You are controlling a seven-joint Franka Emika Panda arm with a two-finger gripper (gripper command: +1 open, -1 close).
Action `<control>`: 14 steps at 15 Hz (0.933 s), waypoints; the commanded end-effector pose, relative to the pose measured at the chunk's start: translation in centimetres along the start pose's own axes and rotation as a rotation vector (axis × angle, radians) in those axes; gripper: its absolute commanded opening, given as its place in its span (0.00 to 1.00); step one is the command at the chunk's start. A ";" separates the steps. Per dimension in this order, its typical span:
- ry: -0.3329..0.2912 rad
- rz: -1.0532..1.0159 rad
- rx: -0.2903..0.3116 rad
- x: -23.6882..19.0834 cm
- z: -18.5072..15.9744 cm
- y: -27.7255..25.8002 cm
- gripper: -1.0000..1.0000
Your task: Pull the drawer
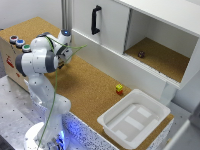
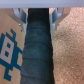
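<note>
Ext view: arm [image 1: 41, 60] stands at the ext view's left on the perforated metal base, wrist bent over the cork-topped table [image 1: 85, 85]. Tool [image 1: 65, 54] sits well above the cork, close to the white front below the cabinet door [image 1: 100, 22] w/ black handle [image 1: 95, 20]. You can't see the fingers here, the wrist body covers them. A green cable [image 1: 55, 85] hangs along the arm.

Wrist view: a dark ribbed mass [image 2: 37, 50] fills the centre, blurred. Tool apart or together: partly apart.

Drawer [image 2: 10, 27]: you get only a light beige panel w/ a blue pixel-figure sticker [image 2: 9, 49] on one side of the dark mass, cork on the other. In the ext view you can't pick it out for sure.

Rest, ext view: open cabinet bay [image 1: 160, 55] w/ cork floor and a small dark object [image 1: 141, 54] inside. Small yellow block [image 1: 119, 88] on the cork, near the white tub [image 1: 134, 117] at the table end on the ext view's right. Wooden box w/ coloured buttons [image 1: 17, 42] at the ext view's left
</note>
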State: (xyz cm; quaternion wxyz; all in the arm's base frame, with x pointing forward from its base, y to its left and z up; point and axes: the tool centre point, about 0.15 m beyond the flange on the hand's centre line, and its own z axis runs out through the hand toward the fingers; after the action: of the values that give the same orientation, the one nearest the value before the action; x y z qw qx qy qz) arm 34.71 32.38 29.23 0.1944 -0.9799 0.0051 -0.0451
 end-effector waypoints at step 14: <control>0.026 0.054 0.061 -0.3 -3.1 12.5 0.00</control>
State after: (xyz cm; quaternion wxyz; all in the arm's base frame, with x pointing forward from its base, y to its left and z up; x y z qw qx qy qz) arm 34.80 24.25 29.27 0.2016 -0.9777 0.0260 -0.0523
